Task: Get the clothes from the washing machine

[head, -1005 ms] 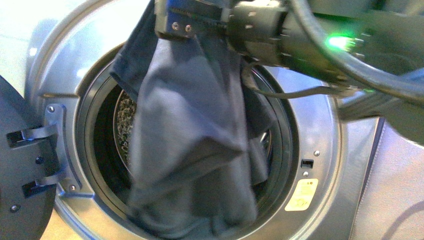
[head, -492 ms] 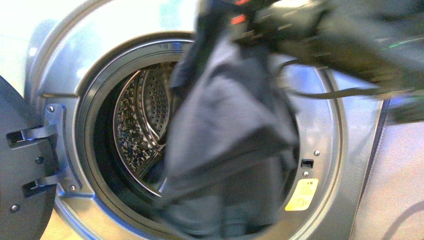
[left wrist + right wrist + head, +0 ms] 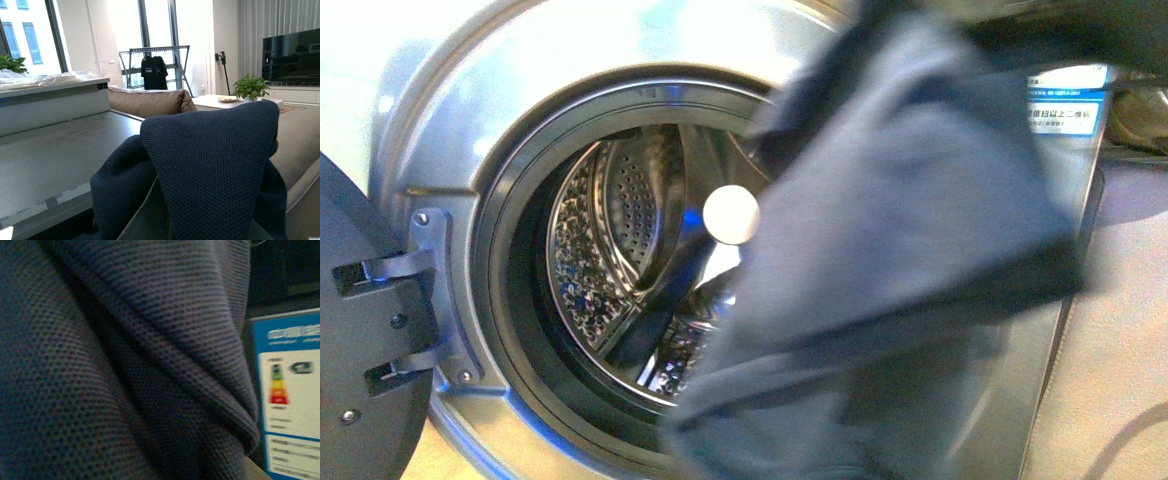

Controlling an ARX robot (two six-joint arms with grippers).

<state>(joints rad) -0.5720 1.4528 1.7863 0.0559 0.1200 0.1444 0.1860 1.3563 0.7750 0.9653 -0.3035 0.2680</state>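
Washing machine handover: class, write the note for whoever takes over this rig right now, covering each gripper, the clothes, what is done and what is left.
Left gripper: not visible; a navy garment lies draped before its wrist camera.
Right gripper: not visible; dark fabric fills its wrist view.
Washing machine: door open; the visible drum shows bare steel.
Done: a grey-blue garment hangs, blurred, in front of the opening's right side.
Left: set the garments down and check the hidden part of the drum.
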